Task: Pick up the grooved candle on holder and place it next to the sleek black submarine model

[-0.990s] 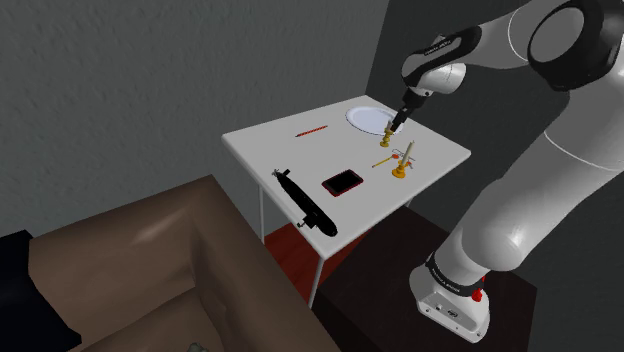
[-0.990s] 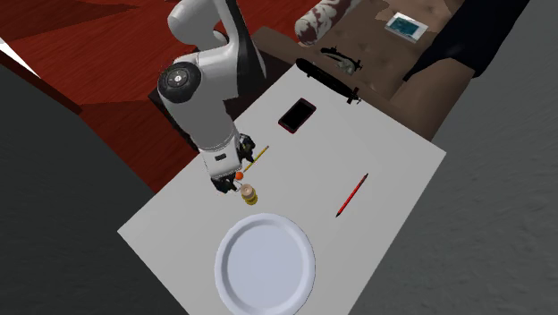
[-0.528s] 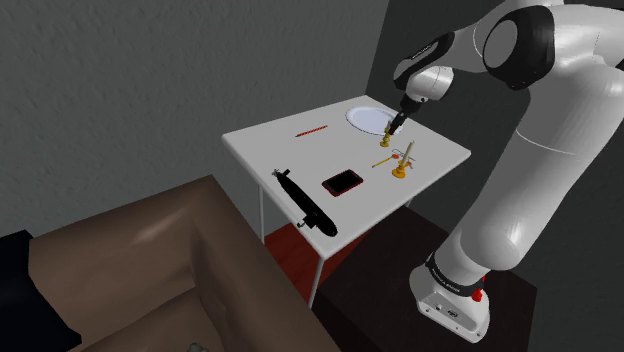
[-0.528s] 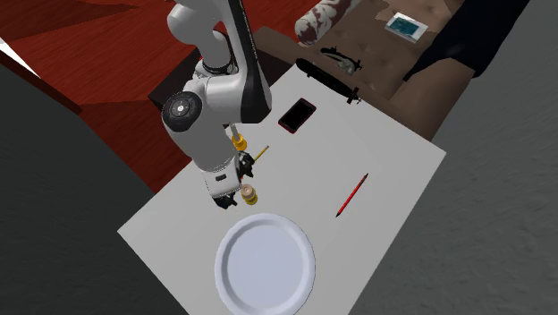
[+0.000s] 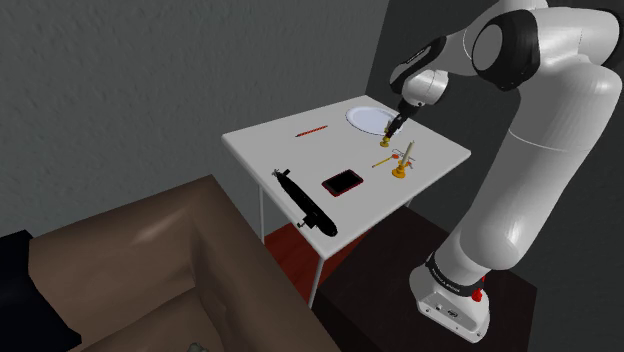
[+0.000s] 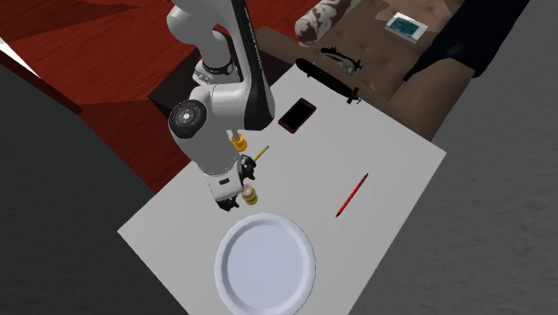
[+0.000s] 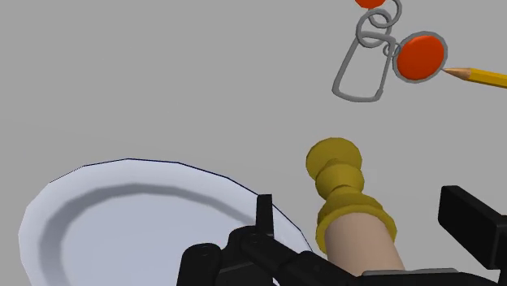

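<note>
We see the gripper (image 7: 359, 213) low over the grey table (image 7: 162, 81). Its 2 black fingers (image 7: 264, 215) are spread apart, and the grooved candle (image 7: 359, 248) stands on its gold holder between them. Neither finger appears to touch it. A white plate (image 7: 73, 219) lies just beside the gripper. Past the candle sit a wire key ring (image 7: 361, 73) with a red disc, and a yellow pencil (image 7: 481, 77). The black submarine model (image 6: 327, 80) lies well apart from the gripper, at the table's edge by the brown sofa (image 6: 380, 40).
</note>
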`<state>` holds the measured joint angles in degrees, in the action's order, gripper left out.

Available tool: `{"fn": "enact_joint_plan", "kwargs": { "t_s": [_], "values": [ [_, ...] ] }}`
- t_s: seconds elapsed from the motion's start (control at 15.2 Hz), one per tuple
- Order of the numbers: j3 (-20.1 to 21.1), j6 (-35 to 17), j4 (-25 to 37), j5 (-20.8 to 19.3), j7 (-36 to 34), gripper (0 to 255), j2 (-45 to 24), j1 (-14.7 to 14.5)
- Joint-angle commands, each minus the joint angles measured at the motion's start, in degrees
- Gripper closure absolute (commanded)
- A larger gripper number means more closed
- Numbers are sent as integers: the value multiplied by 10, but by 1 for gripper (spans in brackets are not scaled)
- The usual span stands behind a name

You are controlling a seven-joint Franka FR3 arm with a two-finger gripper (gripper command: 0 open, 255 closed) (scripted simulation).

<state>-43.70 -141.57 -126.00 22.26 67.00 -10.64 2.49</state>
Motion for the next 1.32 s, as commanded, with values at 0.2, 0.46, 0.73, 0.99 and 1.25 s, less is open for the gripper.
{"fn": "enact_joint_plan", "kwargs": {
  "t_s": [0.2, 0.46, 0.73, 0.99, 1.25],
  "values": [
    [0, 0, 0, 0, 0, 255, 0, 0],
    [0, 0, 0, 0, 0, 255, 0, 0],
    [0, 0, 0, 0, 0, 255, 0, 0],
    [-12, 22, 8, -35, -26, 255, 25, -10],
    [-20, 46, 18, -67, -51, 255, 49, -17]
  ]
}}
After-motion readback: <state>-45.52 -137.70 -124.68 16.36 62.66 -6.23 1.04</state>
